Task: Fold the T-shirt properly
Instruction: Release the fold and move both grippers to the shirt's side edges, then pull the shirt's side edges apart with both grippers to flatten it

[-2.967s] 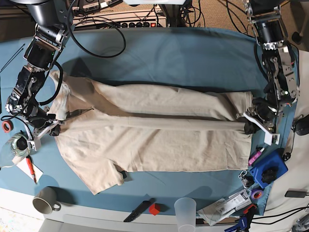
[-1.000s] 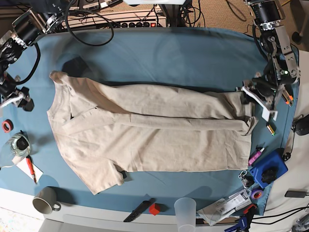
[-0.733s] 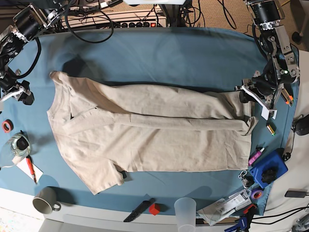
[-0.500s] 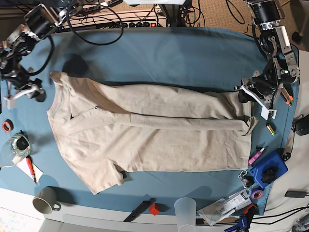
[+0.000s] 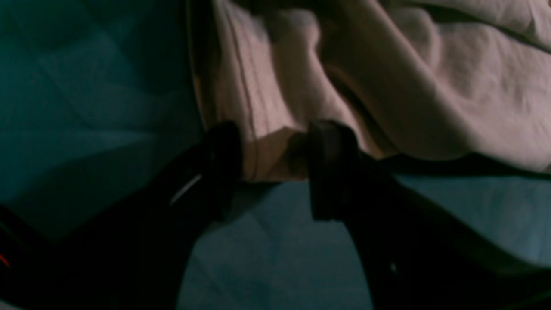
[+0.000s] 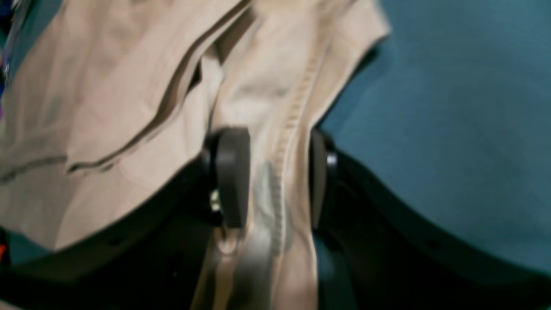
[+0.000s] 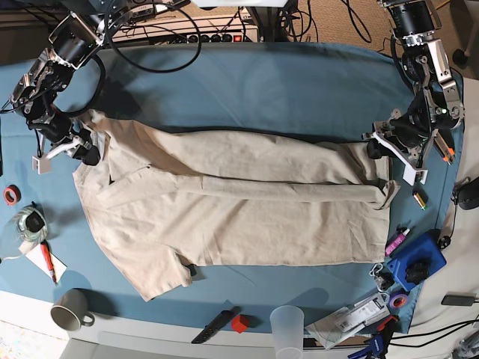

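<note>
The beige T-shirt [image 7: 239,209] lies flat on the blue tablecloth [image 7: 262,82], collar toward the left, with its far long side folded in over the middle. My left gripper [image 7: 376,150] is at the shirt's far hem corner on the base view's right. In the left wrist view its jaws [image 5: 275,168] stand apart with the hem corner [image 5: 267,150] between them. My right gripper [image 7: 88,149] is at the far shoulder by the collar. In the right wrist view its jaws [image 6: 280,176] stand apart astride a stitched seam [image 6: 286,142].
Along the near table edge stand a grey mug [image 7: 71,310], a clear plastic cup [image 7: 287,323], a black tool [image 7: 217,323] and a small red piece [image 7: 239,323]. A blue box [image 7: 415,265] and small clutter sit at the right. A red pen [image 7: 46,258] lies at the left.
My right gripper has swung from the table's left edge in onto the shirt's far shoulder. My left gripper has stayed at the far hem corner, shifting slightly left.
</note>
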Controlling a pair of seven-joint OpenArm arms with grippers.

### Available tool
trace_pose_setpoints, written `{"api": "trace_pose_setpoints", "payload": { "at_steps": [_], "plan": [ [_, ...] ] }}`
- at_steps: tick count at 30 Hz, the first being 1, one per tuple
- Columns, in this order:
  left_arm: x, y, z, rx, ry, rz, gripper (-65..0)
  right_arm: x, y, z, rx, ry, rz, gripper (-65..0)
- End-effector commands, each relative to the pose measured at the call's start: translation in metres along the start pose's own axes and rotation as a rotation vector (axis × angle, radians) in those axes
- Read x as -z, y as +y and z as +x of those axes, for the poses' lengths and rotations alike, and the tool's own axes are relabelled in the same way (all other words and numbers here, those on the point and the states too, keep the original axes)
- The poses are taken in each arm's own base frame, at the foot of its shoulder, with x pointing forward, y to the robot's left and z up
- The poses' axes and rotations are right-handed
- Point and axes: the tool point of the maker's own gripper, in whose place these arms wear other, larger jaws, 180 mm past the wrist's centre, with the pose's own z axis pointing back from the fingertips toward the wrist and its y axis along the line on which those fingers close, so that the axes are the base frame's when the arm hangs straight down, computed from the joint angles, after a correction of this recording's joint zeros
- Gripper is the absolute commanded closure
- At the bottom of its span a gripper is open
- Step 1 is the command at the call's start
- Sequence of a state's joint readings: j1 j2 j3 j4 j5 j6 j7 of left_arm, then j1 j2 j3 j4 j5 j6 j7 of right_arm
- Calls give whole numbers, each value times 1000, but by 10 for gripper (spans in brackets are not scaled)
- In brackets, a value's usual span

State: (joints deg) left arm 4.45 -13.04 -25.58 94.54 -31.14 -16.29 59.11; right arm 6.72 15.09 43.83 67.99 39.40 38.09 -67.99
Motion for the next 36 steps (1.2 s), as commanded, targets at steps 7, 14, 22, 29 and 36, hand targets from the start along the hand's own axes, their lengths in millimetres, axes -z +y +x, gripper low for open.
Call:
{"api": "trace_pose_setpoints", "payload": {
  "at_steps": [7,14,22,29,36],
  "plan": [
    [-3,-3,11,9,-31,-14,-59,0,-11,-30,-11,152,-51,-49],
    [-3,-3,10,10,-26,-12,0,-8,-14,-13,-74,110,-61,0],
    [-13,-5,12,27,6,-38,0,-41,-25,39,-168,6,-113,0],
    [-24,11,9,72,60,4,0,-50,-31,47,-180,8,-134,0],
    [-36,16,-23,89,134,5,0,-50,-33,37,-176,59,-139,0]
  ]
}}
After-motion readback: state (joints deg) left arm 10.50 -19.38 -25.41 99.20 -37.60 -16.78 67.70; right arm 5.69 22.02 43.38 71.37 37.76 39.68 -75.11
